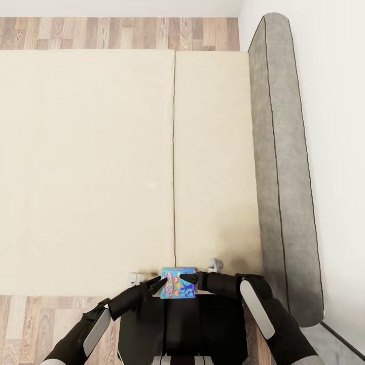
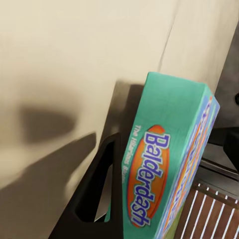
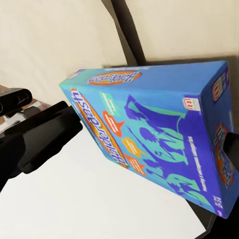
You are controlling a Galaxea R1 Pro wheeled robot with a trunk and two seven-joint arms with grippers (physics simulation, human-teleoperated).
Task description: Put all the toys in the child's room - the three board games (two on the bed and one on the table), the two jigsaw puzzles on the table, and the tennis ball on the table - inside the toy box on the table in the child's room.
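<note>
A blue board game point(image 1: 178, 284) with big figures and a green edge hangs just off the near edge of the bed point(image 1: 86, 152), over my own trunk. My left gripper point(image 1: 159, 285) is shut on its left edge. In the left wrist view one finger point(image 2: 94, 194) lies against the box point(image 2: 169, 164) beside its "Balderdash" side, and the other finger is hidden behind the box. My right gripper point(image 1: 188, 277) reaches the box's right side. There a dark fingertip point(image 3: 232, 145) touches the box's point(image 3: 154, 129) short end, and its hold is unclear.
The beige mattress spreads ahead, bare, with a seam point(image 1: 174, 152) running down it. A grey headboard point(image 1: 284, 177) stands along the right against a white wall. Wood-plank floor point(image 1: 116, 33) shows beyond the bed and at my lower left.
</note>
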